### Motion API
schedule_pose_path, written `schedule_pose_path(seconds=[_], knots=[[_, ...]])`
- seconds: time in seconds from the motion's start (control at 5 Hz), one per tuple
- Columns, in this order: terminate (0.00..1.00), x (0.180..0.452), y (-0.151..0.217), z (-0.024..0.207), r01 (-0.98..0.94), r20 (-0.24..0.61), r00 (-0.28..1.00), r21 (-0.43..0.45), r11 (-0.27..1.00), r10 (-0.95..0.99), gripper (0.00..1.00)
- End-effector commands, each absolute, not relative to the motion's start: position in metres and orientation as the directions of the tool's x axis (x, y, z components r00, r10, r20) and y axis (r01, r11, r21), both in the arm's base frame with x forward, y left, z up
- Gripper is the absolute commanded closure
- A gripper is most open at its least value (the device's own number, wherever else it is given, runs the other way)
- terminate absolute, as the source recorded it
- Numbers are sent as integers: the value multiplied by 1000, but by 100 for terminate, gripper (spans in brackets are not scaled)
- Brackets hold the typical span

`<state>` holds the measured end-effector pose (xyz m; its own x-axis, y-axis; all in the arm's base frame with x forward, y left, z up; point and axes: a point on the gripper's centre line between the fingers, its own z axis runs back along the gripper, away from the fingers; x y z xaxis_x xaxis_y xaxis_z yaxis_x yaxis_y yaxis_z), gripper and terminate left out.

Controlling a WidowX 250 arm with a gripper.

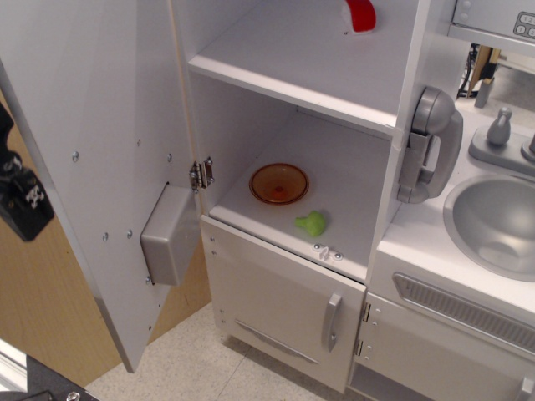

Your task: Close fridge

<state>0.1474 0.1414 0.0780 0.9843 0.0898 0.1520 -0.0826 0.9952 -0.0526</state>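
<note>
The white toy fridge stands open. Its large door is swung out to the left, inner face toward me, with a grey box on it. On the lower shelf lie an orange bowl and a small green toy. A red item sits on the upper shelf. Only a black part of my gripper shows at the left edge, behind the door's outer edge. Its fingers are hidden.
A small lower white door with a short grey handle is shut below the shelf. A grey toy phone hangs on the fridge's right side. The sink cabinet with grey basin and faucet stands to the right.
</note>
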Motion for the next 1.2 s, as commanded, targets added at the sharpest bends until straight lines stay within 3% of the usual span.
schedule_pose_path(seconds=[0.0,0.2,0.6,1.0], knots=[[0,172,159,78,-149,135,980,-11,989,149,0],[0,180,152,76,-146,108,983,4,989,145,0],[0,183,105,82,-45,112,993,4,999,45,0],[0,189,45,102,-37,83,996,-75,997,43,0]])
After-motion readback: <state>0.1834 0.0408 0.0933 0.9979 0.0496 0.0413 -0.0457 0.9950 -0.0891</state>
